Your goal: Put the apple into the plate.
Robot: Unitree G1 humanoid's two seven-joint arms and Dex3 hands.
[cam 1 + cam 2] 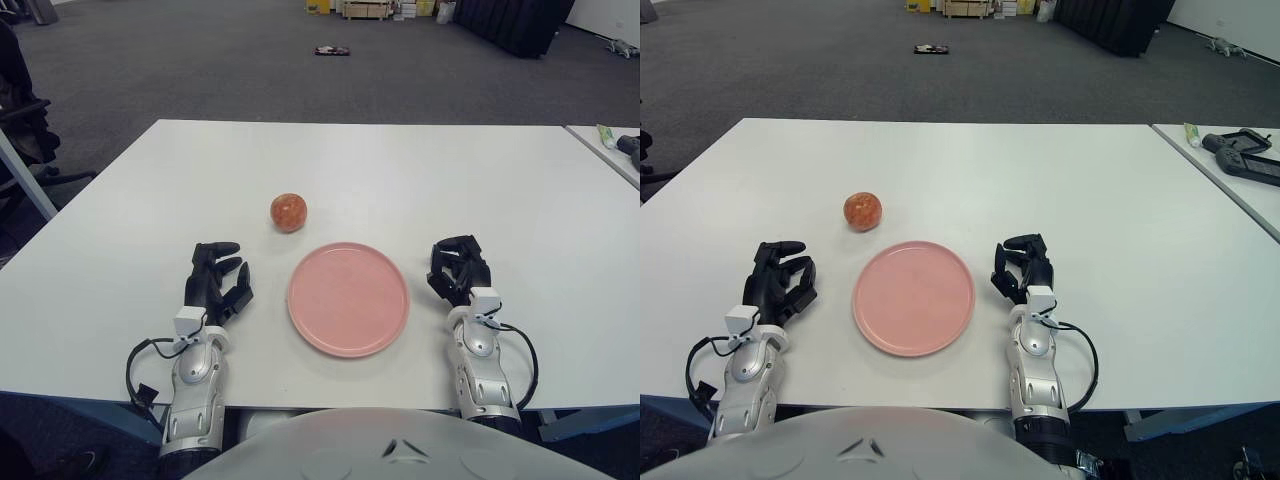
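On the white table (pixel 120 200), I see the apple (pixel 288 212) just beyond the pink plate (pixel 348 298), ahead-right of my left hand (pixel 216 280), the nearer one; both it and my right hand (pixel 459 268) rest loosely curled, holding nothing.

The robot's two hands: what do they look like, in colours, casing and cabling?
Both match. The left hand and right hand have black, chunky, jointed fingers. A small white block sits at each wrist, and the forearms are in silver-grey casing. A black cable loops out from each forearm, on its outer side.
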